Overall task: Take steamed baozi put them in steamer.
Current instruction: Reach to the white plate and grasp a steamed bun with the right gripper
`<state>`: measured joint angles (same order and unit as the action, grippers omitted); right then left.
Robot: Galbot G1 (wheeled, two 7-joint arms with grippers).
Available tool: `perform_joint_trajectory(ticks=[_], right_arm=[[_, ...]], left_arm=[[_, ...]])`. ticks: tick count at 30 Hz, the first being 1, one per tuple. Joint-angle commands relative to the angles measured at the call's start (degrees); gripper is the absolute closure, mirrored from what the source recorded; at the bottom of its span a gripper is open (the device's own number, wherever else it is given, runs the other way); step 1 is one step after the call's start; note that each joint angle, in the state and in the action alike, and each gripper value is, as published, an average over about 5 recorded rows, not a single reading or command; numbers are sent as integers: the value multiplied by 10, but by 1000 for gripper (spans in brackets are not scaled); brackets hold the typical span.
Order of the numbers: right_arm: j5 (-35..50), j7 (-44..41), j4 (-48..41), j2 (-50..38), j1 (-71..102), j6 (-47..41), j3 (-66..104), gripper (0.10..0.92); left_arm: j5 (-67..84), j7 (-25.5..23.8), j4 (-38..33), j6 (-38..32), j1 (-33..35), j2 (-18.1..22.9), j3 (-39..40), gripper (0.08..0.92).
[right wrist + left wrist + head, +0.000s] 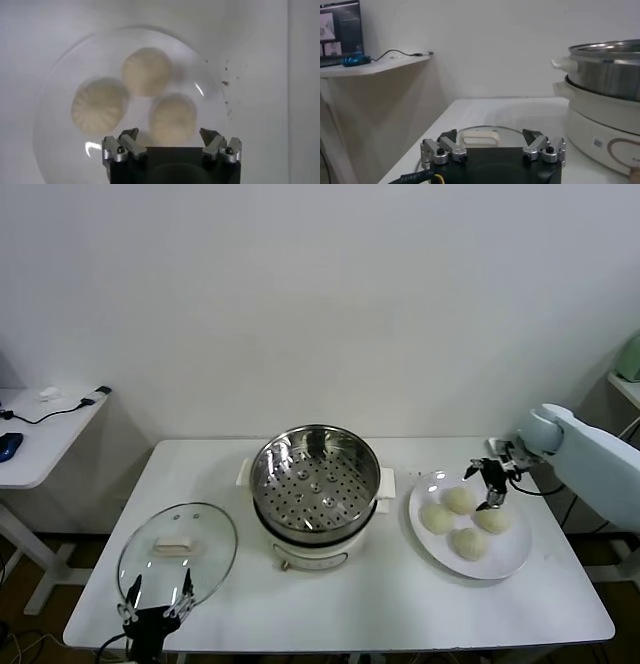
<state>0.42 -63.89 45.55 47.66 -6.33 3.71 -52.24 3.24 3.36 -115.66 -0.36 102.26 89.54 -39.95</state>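
Right end effector (490, 484) hovers wide open, empty, just above 4 plated baozi (460, 500).

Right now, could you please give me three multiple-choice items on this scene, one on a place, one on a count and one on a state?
1. Where is the glass lid?
A. on the steamer
B. flat on the table, on the robot's left of the steamer
C. on the plate

2. How many buns lie on the plate?
A. two
B. four
C. six

3. What is in the steamer?
A. nothing
B. one bun
C. the lid

Answers:
1 B: the lid lies on the table near the left gripper.
2 B: the head view shows four buns under the open right gripper.
3 A: its holed bottom is bare.
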Motion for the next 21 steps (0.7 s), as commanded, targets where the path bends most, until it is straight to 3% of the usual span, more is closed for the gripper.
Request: perform_joint_trajectory(ticks=[1, 15, 21], right_arm=[[-17, -3, -112, 79, 4, -4, -11, 203], [-34, 7, -149, 112, 8, -4, -7, 210], [-34, 2, -139, 107, 5, -6, -13, 313]], left_arm=[[-5, 0, 6, -2, -1, 1, 0, 177], [-7, 0, 12, -6, -8, 1, 0, 177], [-9, 2, 10, -6, -8, 0, -3, 177]])
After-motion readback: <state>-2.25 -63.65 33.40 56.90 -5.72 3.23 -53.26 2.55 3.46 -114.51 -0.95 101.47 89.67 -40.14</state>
